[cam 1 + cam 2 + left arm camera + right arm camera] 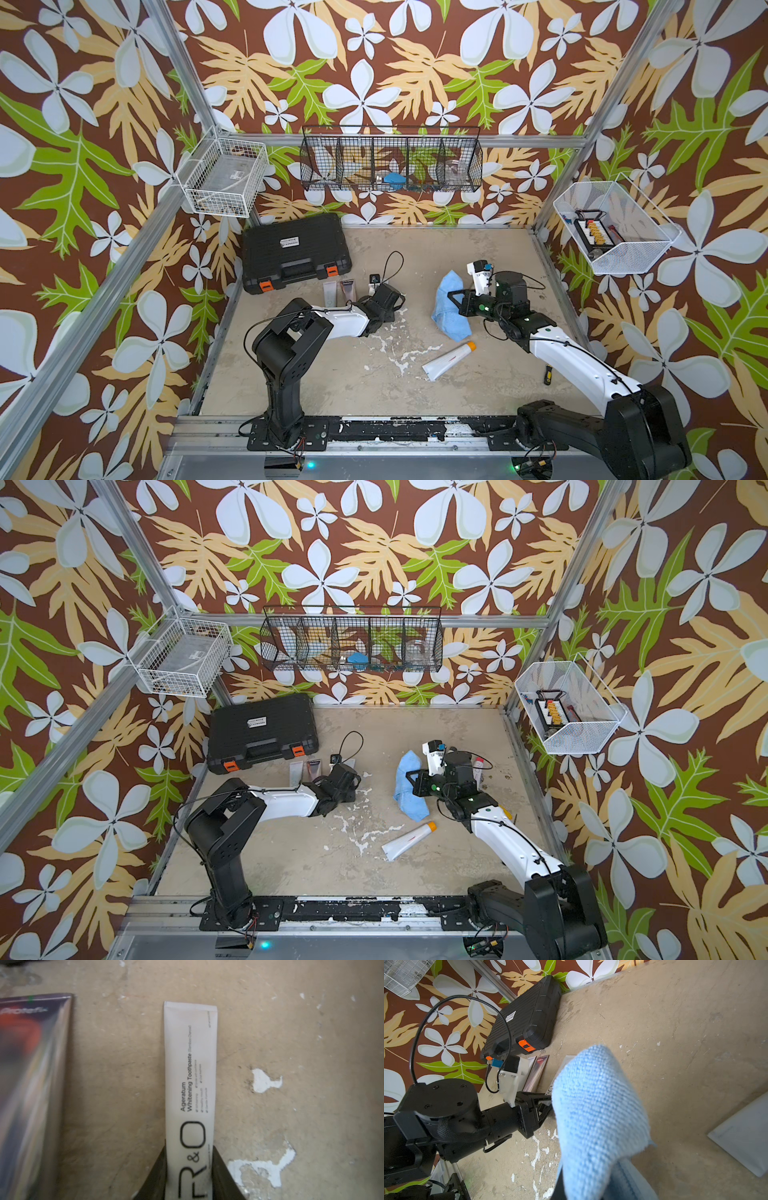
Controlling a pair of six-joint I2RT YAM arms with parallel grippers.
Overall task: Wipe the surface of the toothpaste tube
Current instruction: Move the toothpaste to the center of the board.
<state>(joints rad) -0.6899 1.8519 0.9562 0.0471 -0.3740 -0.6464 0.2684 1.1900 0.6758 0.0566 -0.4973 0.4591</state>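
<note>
– Scuffed beige tabletop (332,374), flowered walls all round. Where is the white toothpaste tube (190,1064)?
– Near the black case (295,249), one end caught in the left gripper (189,1153). The fingers stand narrowly parted and press both its edges, and its crimped end points away.
– And the right gripper (454,300)?
– Clamped tight on a blue cloth (451,324), well apart from that tube. An orange-capped tube (449,360) lies nearer.
</note>
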